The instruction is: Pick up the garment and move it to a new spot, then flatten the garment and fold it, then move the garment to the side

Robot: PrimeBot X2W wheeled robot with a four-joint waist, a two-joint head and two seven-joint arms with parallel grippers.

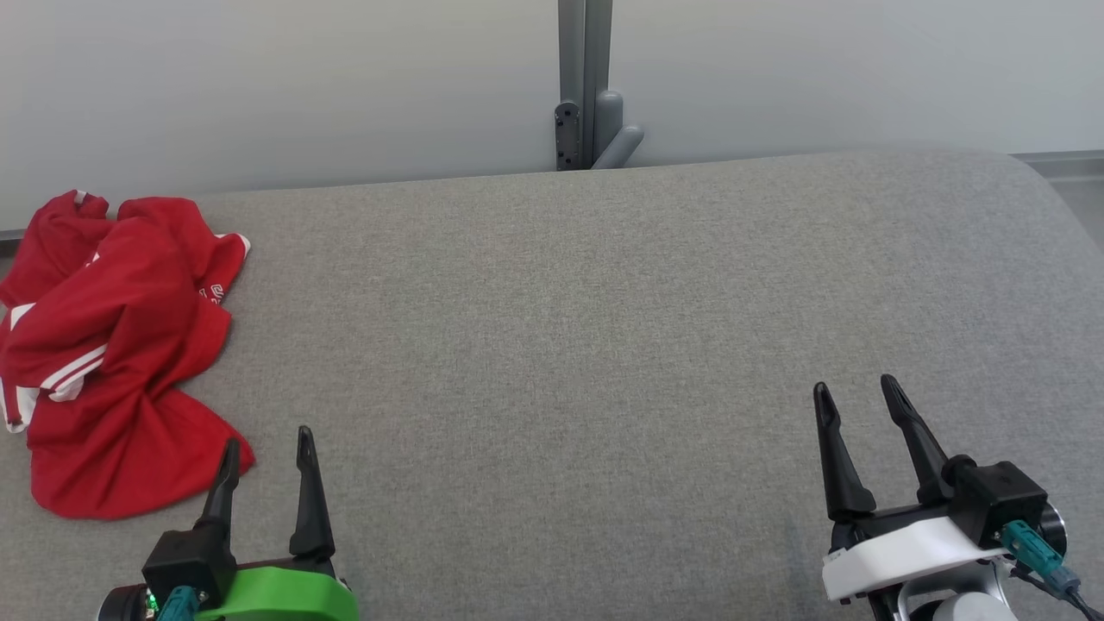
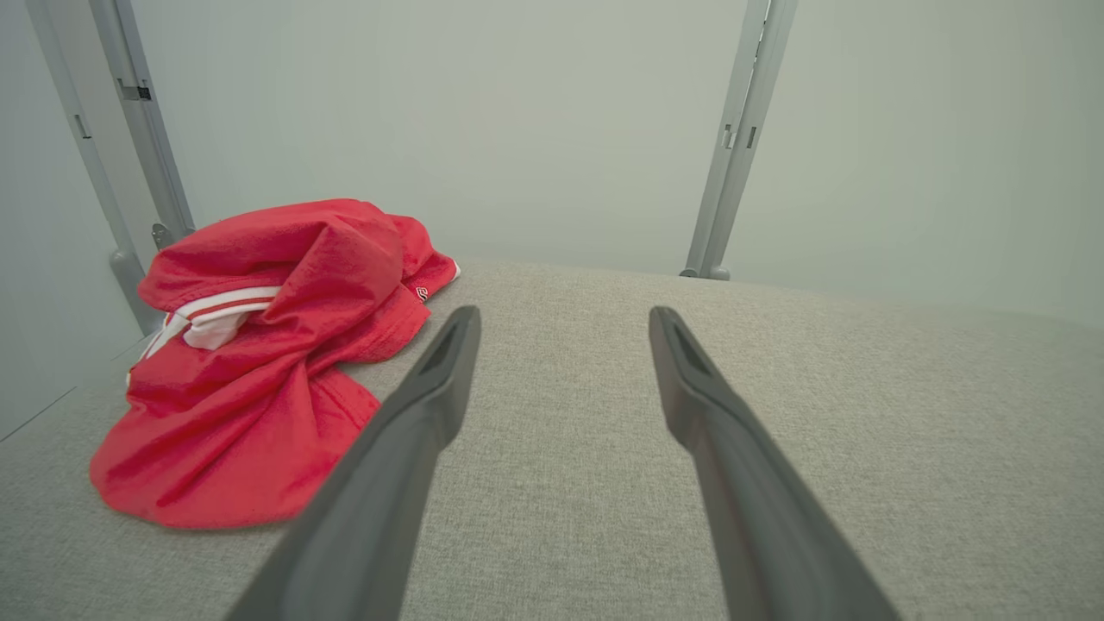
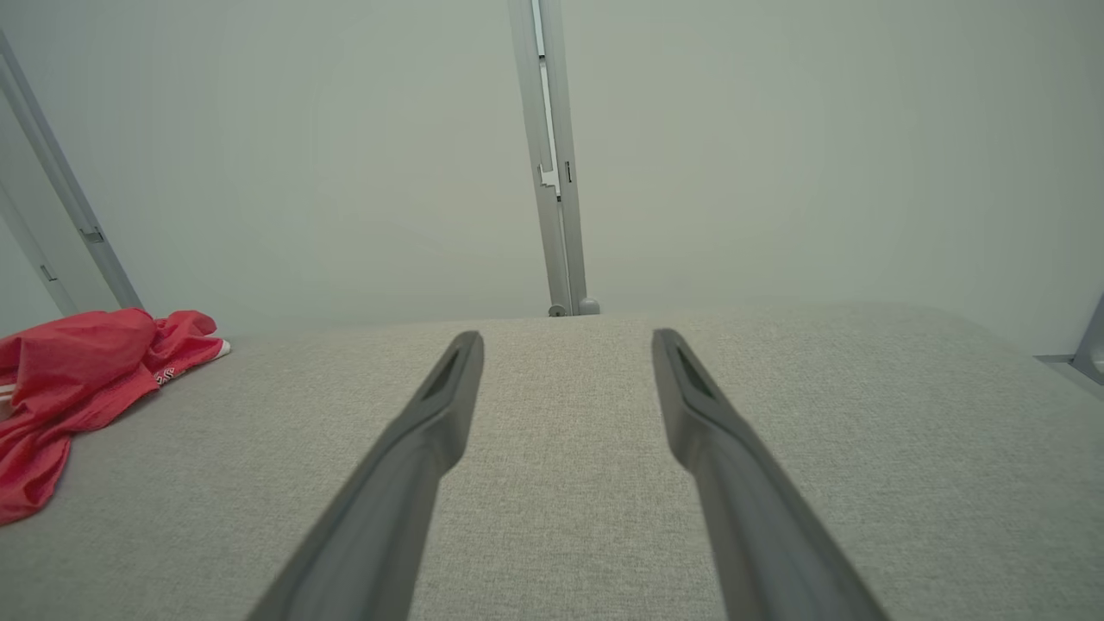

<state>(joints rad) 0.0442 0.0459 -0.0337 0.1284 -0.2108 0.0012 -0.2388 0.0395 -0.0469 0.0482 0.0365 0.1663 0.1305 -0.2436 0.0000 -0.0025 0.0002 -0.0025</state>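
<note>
A red garment (image 1: 112,345) with white stripes lies crumpled in a heap at the far left of the grey fabric surface (image 1: 561,345). The left wrist view has the garment (image 2: 259,362) at its left, and the right wrist view shows the garment (image 3: 78,379) at its left edge. My left gripper (image 1: 267,440) stands open at the lower left, just right of the garment's near hem, nothing between its fingers (image 2: 431,388). Well away from the cloth at the lower right, my right gripper (image 1: 854,388) is open and empty, its fingers (image 3: 440,397) over bare surface.
A grey post with a bracket (image 1: 585,95) rises behind the surface's far edge, in front of a pale wall. The surface curves down at its right end (image 1: 1044,224). Broad bare fabric lies between the two grippers.
</note>
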